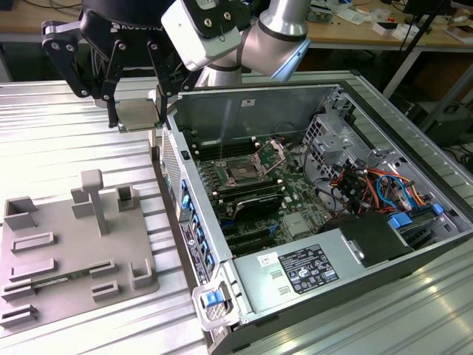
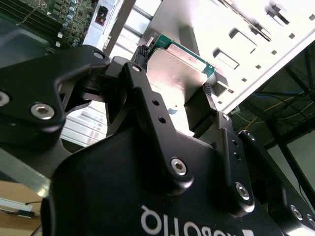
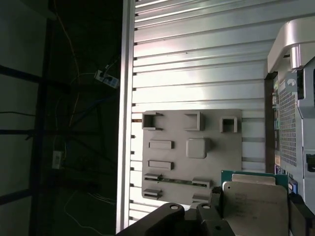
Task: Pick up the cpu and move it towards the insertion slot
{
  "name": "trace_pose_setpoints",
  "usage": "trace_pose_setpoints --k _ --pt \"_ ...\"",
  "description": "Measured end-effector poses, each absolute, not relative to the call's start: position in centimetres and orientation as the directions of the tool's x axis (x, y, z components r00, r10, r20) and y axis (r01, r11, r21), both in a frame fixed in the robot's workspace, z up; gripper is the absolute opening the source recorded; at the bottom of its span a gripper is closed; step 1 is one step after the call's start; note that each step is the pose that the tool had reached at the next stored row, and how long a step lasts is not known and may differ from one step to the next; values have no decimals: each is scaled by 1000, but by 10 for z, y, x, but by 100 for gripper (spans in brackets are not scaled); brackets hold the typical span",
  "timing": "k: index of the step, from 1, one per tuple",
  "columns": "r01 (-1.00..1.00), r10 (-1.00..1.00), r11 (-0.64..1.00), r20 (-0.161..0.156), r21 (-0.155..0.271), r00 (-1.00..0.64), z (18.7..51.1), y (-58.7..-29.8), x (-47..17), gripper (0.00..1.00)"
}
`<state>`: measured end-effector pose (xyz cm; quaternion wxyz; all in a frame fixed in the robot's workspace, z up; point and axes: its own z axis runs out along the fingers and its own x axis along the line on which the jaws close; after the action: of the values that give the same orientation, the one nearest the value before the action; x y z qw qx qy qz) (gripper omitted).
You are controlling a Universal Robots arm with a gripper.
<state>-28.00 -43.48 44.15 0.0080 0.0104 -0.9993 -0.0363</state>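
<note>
cpu (image 3: 256, 206) | flat, silvery face, green edge | clamped in tool (image 1: 137, 118)

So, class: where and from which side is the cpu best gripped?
By two opposite edges, from above its flat face. The cpu is a thin square plate, so only its edges offer parallel surfaces; the gripper holds it that way now, one finger on each side.

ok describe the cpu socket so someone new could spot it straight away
Find the open computer case on the exterior view's right and look at the green board on its floor. The insertion slot is the dark square socket there, with a silver frame and raised clamp plate, unlike the long narrow black memory slots beside it.
</note>
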Motion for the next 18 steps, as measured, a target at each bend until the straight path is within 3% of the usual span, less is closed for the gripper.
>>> trace_pose_setpoints --k 18 --pt "-20 -21 997 15 73 -1000 442 -435 -273 55"
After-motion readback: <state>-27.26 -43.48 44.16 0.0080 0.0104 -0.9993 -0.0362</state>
